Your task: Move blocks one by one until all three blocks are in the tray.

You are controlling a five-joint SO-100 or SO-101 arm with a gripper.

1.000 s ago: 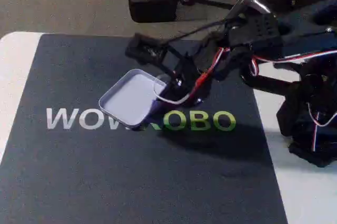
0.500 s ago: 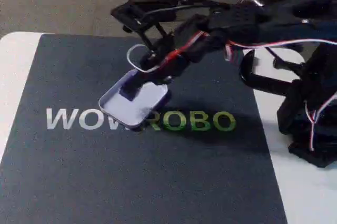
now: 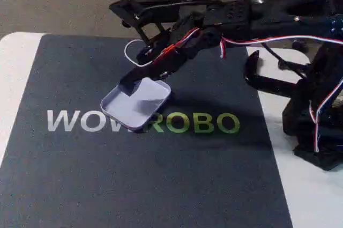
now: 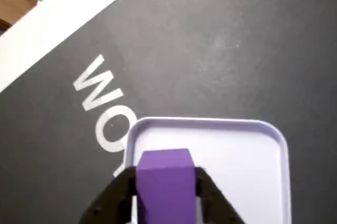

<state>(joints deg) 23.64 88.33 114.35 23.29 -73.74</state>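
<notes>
**Tool holds block above tray**

Tool (image 4: 164, 182) is clamped on the purple block (image 4: 164, 179), one black finger on each side. The block hangs over the pale tray (image 4: 263, 129), which lies on the dark mat (image 3: 161, 185) near the middle of the surface.

White table (image 3: 13, 72) w/ a dark mat (image 3: 134, 174) over most of it, "WOWROBO" printed across. Pale tray (image 3: 115, 111) sits on the mat, covering part of the lettering.

The small purple-blue cube (image 4: 164, 182) looks matt and smooth; the pale lavender rectangular tray (image 4: 274, 145) smooth, faintly sheened; the dark grey mat (image 3: 161, 185) soft, matt.
</notes>
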